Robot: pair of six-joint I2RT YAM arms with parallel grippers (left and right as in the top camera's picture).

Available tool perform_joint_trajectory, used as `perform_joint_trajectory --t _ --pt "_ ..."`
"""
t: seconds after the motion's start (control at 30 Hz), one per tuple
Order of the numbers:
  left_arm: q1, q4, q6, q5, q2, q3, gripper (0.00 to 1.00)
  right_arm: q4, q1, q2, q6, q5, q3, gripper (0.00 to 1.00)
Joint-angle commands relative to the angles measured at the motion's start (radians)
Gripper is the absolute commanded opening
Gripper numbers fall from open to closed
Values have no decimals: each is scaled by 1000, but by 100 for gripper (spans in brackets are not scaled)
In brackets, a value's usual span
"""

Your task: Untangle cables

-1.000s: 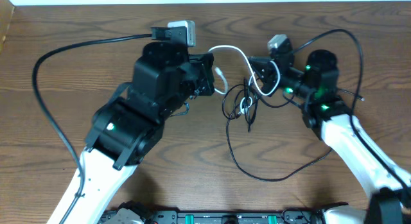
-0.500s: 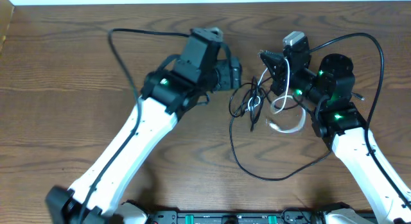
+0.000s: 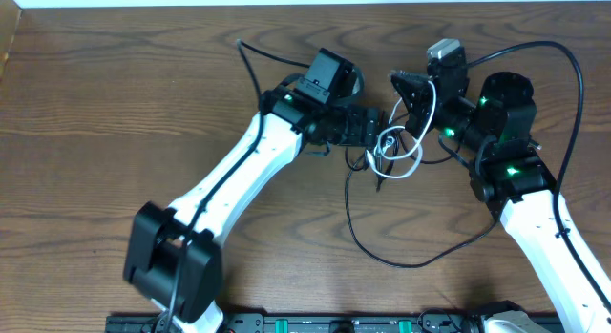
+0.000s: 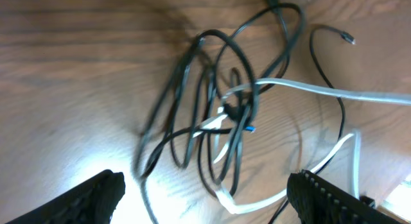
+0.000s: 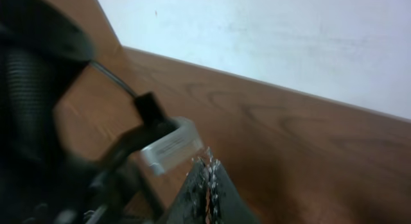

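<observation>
a wooden bench carries everything. the left arm stretches from the near edge, left of the middle, toward the far edge, and the right arm comes up from the near right corner; their heads meet close together near the far edge, just right of the middle. the cables lie there in one knot. the black cables cross one another in several narrow loops, and one long black loop swings out from the knot toward the near edge and back up beside the right arm. the white cable threads through the black loops and runs off, raised from the wood, up to the right gripper, which is clenched on it. the left gripper hangs over the knot, released, its fingers spread wide with nothing between them. a small plug end of a black cable lies on bare wood beside the knot.
</observation>
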State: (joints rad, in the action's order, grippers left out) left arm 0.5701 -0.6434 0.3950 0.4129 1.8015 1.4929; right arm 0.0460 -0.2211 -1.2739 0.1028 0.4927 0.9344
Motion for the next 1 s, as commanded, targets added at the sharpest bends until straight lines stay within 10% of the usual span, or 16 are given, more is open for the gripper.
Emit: perform_joint_trajectory --t 0.0,0.23,0.5,0.97 --pt "-4 65 15 100 65 22 85 -25 5 16 14 45 21 1" --pt "-4 156 101 105 149 22 82 -53 5 15 -14 172 21 1" --pt "-4 145 72 122 201 22 29 -106 5 15 -44 169 21 2" --pt "-114 27 -83 118 207 18 10 -197 108 52 -105 82 21 1"
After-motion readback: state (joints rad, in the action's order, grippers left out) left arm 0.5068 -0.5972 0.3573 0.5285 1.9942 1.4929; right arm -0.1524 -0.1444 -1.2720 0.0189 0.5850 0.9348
